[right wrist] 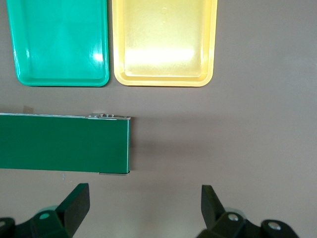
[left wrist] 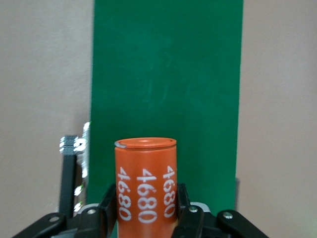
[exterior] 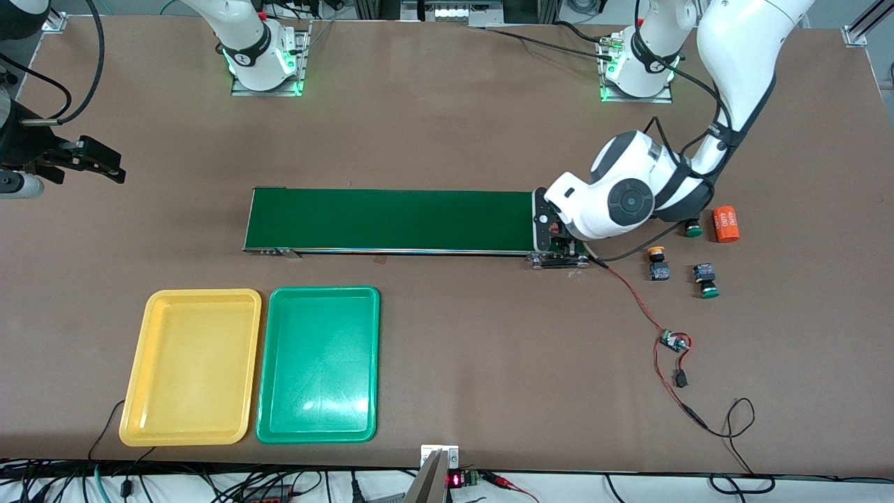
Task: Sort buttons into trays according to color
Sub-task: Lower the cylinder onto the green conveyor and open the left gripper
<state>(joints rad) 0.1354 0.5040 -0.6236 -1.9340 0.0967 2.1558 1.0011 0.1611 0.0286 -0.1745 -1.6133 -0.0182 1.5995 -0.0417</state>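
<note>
My left gripper (left wrist: 146,201) is shut on an orange cylinder (left wrist: 146,181) printed "4680", on its side over the dark green conveyor belt (left wrist: 166,74). In the front view it sits under its own wrist (exterior: 557,230), at the belt's end toward the left arm. A yellow-capped button (exterior: 657,261) and a green-capped button (exterior: 705,279) lie on the table beside that end. A second green cap (exterior: 692,230) shows partly under the arm. The fourth button is hidden. The yellow tray (exterior: 192,363) and green tray (exterior: 318,363) lie side by side, both empty. My right gripper (right wrist: 143,196) is open and empty, waiting (exterior: 105,165).
A second orange "4680" cylinder (exterior: 725,223) lies next to the buttons. A red wire with a small circuit board (exterior: 674,342) runs from the belt's end toward the front camera. The trays (right wrist: 163,39) and the belt's other end (right wrist: 64,144) show in the right wrist view.
</note>
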